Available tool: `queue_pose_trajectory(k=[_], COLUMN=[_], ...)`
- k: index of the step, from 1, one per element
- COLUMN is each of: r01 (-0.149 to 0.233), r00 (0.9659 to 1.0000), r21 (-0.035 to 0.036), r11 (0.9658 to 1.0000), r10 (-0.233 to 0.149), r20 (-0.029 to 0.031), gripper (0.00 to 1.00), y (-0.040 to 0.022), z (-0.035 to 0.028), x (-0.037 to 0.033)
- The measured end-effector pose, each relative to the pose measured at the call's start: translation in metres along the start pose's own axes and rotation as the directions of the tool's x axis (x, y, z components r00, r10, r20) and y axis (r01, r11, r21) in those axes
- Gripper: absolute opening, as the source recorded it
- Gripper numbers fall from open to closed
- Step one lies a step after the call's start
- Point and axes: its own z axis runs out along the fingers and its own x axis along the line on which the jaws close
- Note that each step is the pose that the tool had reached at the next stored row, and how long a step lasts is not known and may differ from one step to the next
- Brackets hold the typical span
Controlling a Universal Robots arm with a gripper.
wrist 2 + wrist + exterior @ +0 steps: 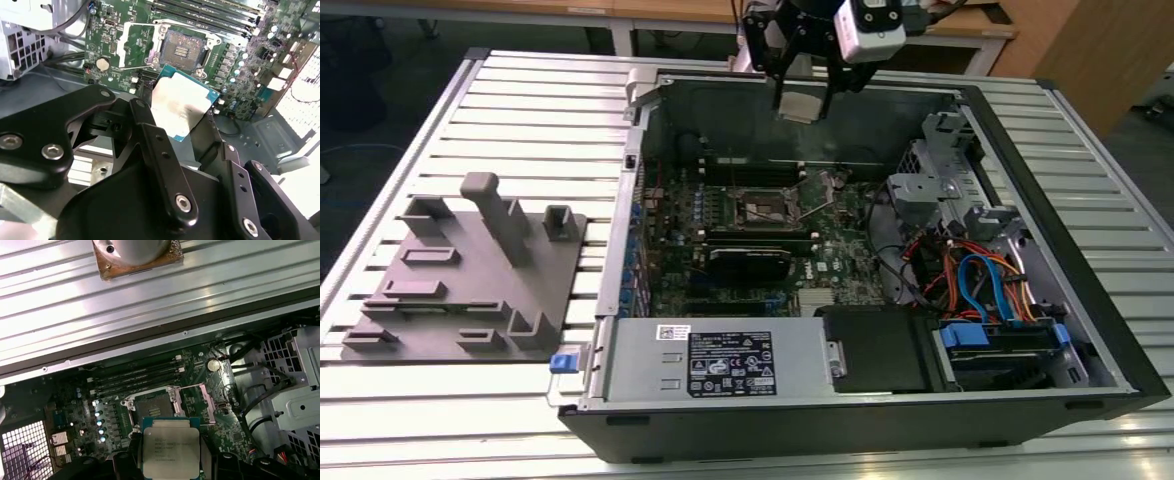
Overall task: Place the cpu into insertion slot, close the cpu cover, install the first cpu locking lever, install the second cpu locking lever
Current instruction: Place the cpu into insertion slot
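The arm's fingers [150, 135] clench the cpu [182, 107] by its edges, holding it in the air above the open computer case [854, 430] on the slatted surface [520, 120]. Below, well apart from it, lies the bare insertion slot [185, 48], its cpu cover [136, 46] swung open beside it

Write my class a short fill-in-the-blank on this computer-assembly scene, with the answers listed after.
1. The gripper is shut on the cpu, holding it ____ the green circuit board, not touching it.
2. The insertion slot is ____, its contacts bare.
3. The cpu cover is swung ____, beside the slot.
4. In the exterior view, the grey fixture block sits on the slatted table on the view's ____ of the computer case.

Answers: above; empty; open; left
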Motion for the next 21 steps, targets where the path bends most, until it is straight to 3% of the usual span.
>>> queue_pose_trajectory(k=[6, 21], r01=[-0.033, -0.042], r00=[0.9994, 0.9991], r21=[-0.0007, -0.0010], r11=[0.9995, 0.9991], r10=[0.033, 0.042], r20=[0.0029, 0.0038], gripper=[0.55, 0.55], y=[0.0000, 0.0000], z=[0.0003, 0.0003], x=[0.0001, 0.0001])
